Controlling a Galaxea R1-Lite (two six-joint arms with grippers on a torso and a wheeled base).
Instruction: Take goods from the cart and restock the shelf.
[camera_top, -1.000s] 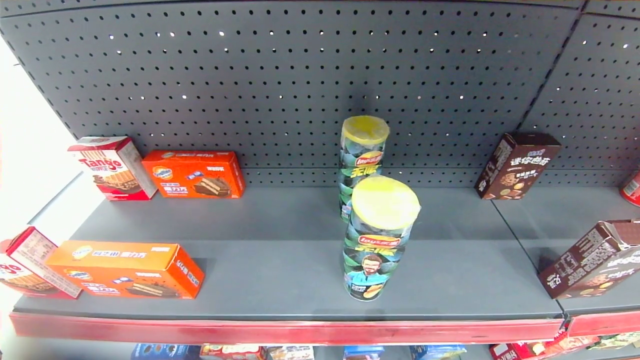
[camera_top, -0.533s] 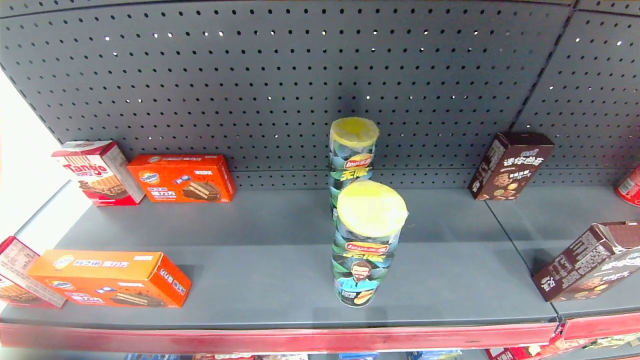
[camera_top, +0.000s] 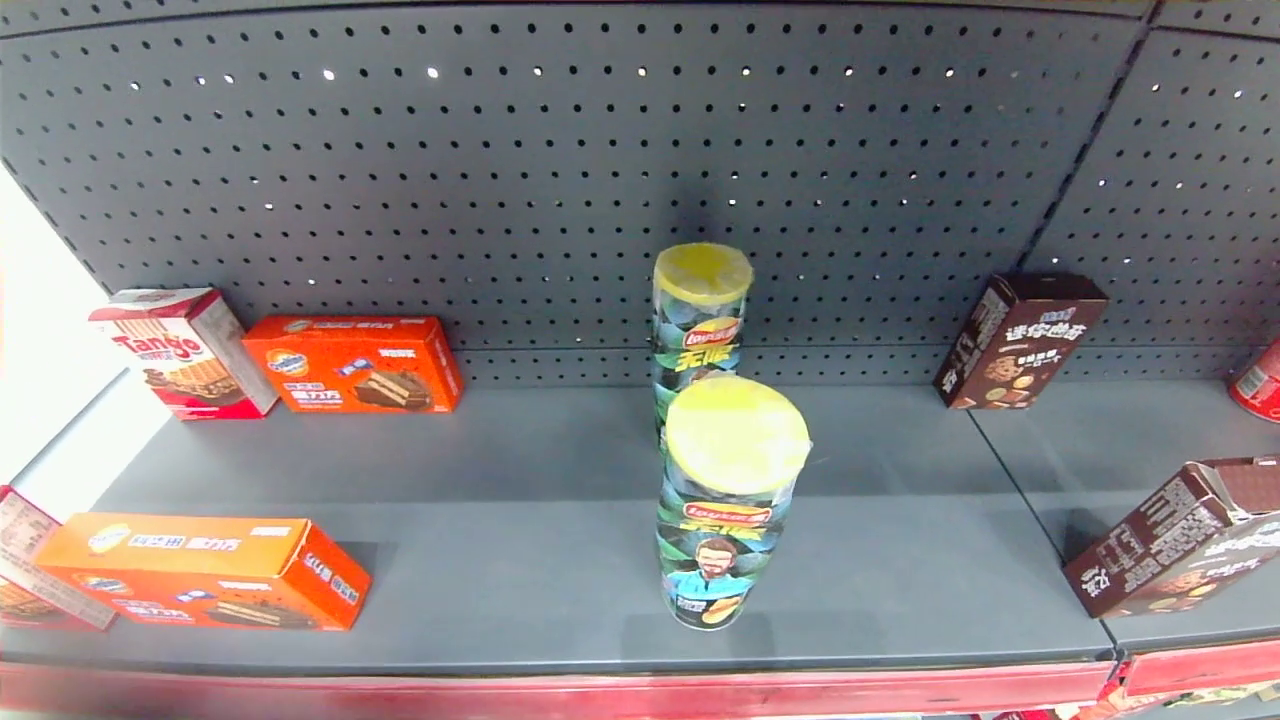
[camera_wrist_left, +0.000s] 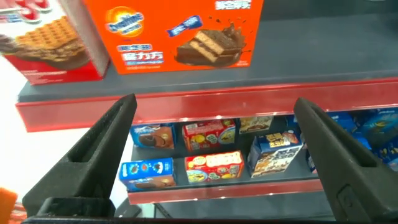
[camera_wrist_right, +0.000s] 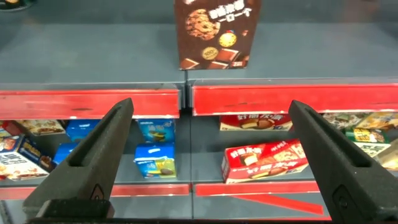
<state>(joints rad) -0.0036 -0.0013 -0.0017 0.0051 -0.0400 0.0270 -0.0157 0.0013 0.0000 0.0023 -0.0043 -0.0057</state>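
Two tall chip cans with yellow lids stand in line at the middle of the grey shelf (camera_top: 500, 520), one near the front (camera_top: 735, 500) and one at the back (camera_top: 700, 320). My left gripper (camera_wrist_left: 214, 106) is open with nothing between its fingers. It hangs in front of the shelf's red edge, just below an orange wafer box (camera_wrist_left: 183, 34). My right gripper (camera_wrist_right: 211, 107) is open too, with nothing in it. It faces the red edge below a brown cookie box (camera_wrist_right: 216, 32).
On the shelf's left are orange boxes (camera_top: 205, 570) (camera_top: 355, 365) and a red-and-white wafer box (camera_top: 180, 350). Brown boxes (camera_top: 1020, 340) (camera_top: 1175, 540) and a red can (camera_top: 1260, 385) stand at the right. Bare shelf lies on both sides of the cans. Lower shelves hold small boxes (camera_wrist_left: 211, 152) (camera_wrist_right: 264, 158).
The head camera has shifted, so the whole shelf sits a little lower and further left in the picture. The goods on the shelf have not moved.
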